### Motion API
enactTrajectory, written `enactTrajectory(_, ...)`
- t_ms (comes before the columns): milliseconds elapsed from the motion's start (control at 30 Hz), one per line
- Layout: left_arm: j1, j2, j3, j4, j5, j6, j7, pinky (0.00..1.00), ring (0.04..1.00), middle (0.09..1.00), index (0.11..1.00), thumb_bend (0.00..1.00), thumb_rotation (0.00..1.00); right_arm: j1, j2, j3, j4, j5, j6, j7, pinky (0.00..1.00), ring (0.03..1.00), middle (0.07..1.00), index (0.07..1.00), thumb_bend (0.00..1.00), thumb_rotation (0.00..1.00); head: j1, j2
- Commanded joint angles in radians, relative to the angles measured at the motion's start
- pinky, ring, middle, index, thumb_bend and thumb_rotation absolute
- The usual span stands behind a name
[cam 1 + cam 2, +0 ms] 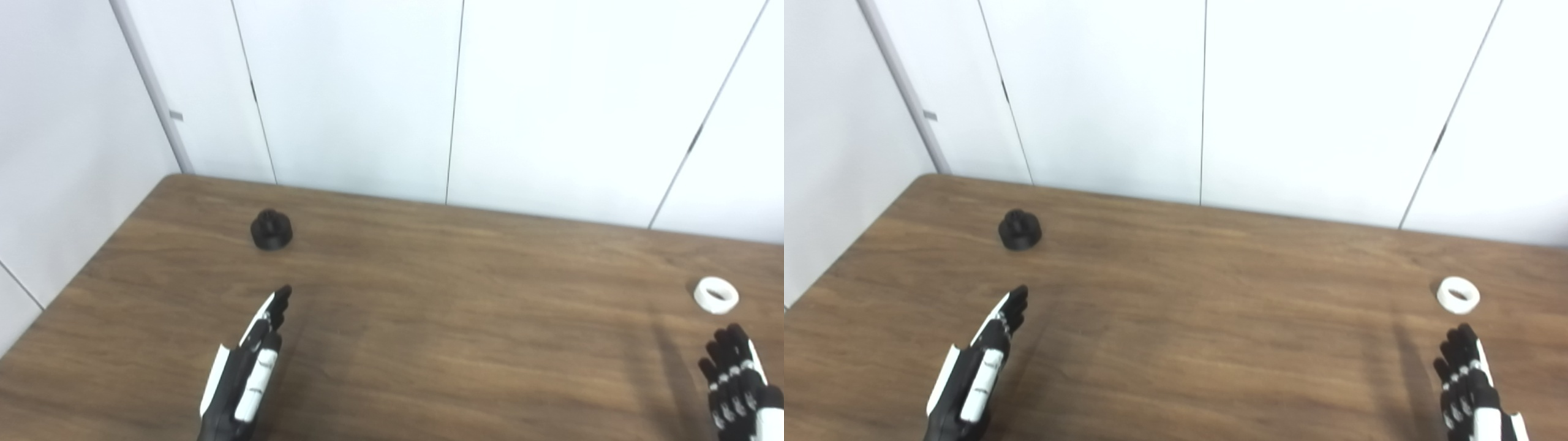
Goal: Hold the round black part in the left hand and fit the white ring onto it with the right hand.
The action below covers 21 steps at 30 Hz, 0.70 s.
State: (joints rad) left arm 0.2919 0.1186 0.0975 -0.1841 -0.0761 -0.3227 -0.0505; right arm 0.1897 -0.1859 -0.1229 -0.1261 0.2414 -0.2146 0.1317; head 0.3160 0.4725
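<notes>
— Black, round and knobbed on top: that is the part (pixel 271 229), standing on the wooden table (pixel 429 318) toward the far left corner. Where are the hands?

— Both low at the near edge, empty. The left hand (pixel 248 367) lies with fingers stretched out and close together, pointing toward the part but well short of it. The right hand (pixel 738 383) has its fingers extended and slightly spread, holding nothing, just near of the white ring (pixel 716 294).

— So the step in hand is the reach?

— I judge so. The left should travel forward and a little left, stay open until arriving, and close around the part's broad lower body, leaving the top free for the ring. The right can take the ring by its outer rim, keeping the hole clear.

— Any label or writing?

— None that I can read; the part is small and somewhat blurred, so fine marks might escape me.
</notes>
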Motion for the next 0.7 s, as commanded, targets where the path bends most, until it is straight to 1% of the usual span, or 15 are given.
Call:
enactTrajectory(0, 0.003, -0.059, -0.036, 0.088, 0.016, -0.006, 0.009, 1.0, 0.99, 0.976, 0.944, 0.54, 0.86, 0.043, 0.009, 0.0, 0.115, 0.011, -0.039, 0.023, 1.0, 1.0, 1.0, 1.0, 0.51, 1.0, 0.001, 0.001)
enactTrajectory(67, 0.003, -0.06, -0.037, 0.088, 0.024, -0.006, 0.015, 1.0, 0.992, 0.977, 0.946, 0.55, 0.86, 0.041, 0.009, 0.0, 0.12, 0.01, -0.046, 0.025, 1.0, 1.0, 1.0, 1.0, 0.51, 1.0, 0.001, 0.001)
enactTrajectory(167, 0.005, -0.067, -0.034, 0.082, 0.047, 0.011, 0.033, 1.0, 0.985, 0.969, 0.937, 0.57, 0.85, 0.041, 0.008, -0.002, 0.125, 0.009, -0.049, 0.024, 1.0, 1.0, 1.0, 1.0, 0.53, 1.0, 0.001, 0.001)
enactTrajectory(233, 0.007, -0.067, -0.037, 0.077, 0.051, 0.021, 0.038, 1.0, 0.988, 0.972, 0.938, 0.54, 0.84, 0.041, 0.008, -0.002, 0.124, 0.012, -0.046, 0.025, 1.0, 1.0, 1.0, 1.0, 0.53, 1.0, 0.001, 0.001)
enactTrajectory(267, 0.008, -0.068, -0.037, 0.074, 0.05, 0.023, 0.042, 1.0, 0.991, 0.973, 0.938, 0.53, 0.83, 0.042, 0.007, -0.002, 0.122, 0.014, -0.044, 0.026, 1.0, 1.0, 1.0, 1.0, 0.52, 1.0, -0.018, 0.007)
enactTrajectory(367, 0.01, -0.075, -0.036, 0.057, 0.059, 0.044, 0.064, 1.0, 0.991, 0.967, 0.93, 0.54, 0.67, 0.043, 0.008, -0.004, 0.116, 0.021, -0.036, 0.026, 1.0, 1.0, 1.0, 1.0, 0.52, 1.0, -0.018, 0.007)
enactTrajectory(400, 0.011, -0.079, -0.032, 0.047, 0.076, 0.057, 0.08, 1.0, 0.99, 0.965, 0.928, 0.54, 0.64, 0.043, 0.009, -0.005, 0.116, 0.023, -0.035, 0.026, 1.0, 1.0, 1.0, 1.0, 0.52, 1.0, -0.018, 0.007)
enactTrajectory(467, 0.015, -0.086, -0.021, 0.021, 0.134, 0.085, 0.12, 0.98, 0.962, 0.941, 0.913, 0.57, 0.54, 0.045, 0.008, -0.007, 0.113, 0.026, -0.029, 0.026, 1.0, 1.0, 1.0, 1.0, 0.51, 1.0, -0.026, 0.013)
enactTrajectory(533, 0.01, -0.079, -0.011, -0.016, 0.192, 0.132, 0.153, 0.94, 0.936, 0.926, 0.91, 0.59, 0.46, 0.047, 0.008, -0.008, 0.11, 0.026, -0.021, 0.025, 1.0, 1.0, 1.0, 1.0, 0.51, 1.0, -0.029, 0.015)
enactTrajectory(567, 0.003, -0.074, -0.004, -0.035, 0.211, 0.162, 0.169, 0.93, 0.929, 0.922, 0.905, 0.61, 0.4, 0.047, 0.008, -0.008, 0.109, 0.026, -0.019, 0.024, 1.0, 1.0, 1.0, 1.0, 0.5, 1.0, -0.029, 0.015)
enactTrajectory(600, -0.007, -0.07, 0.005, -0.053, 0.229, 0.19, 0.183, 0.93, 0.923, 0.915, 0.897, 0.64, 0.33, 0.048, 0.009, -0.008, 0.107, 0.021, -0.017, 0.022, 1.0, 1.0, 1.0, 1.0, 0.49, 1.0, -0.029, 0.016)
enactTrajectory(667, -0.033, -0.053, 0.019, -0.082, 0.261, 0.239, 0.204, 0.9, 0.91, 0.907, 0.887, 0.68, 0.23, 0.048, 0.009, -0.008, 0.106, 0.02, -0.015, 0.022, 1.0, 1.0, 1.0, 1.0, 0.49, 1.0, -0.029, 0.016)
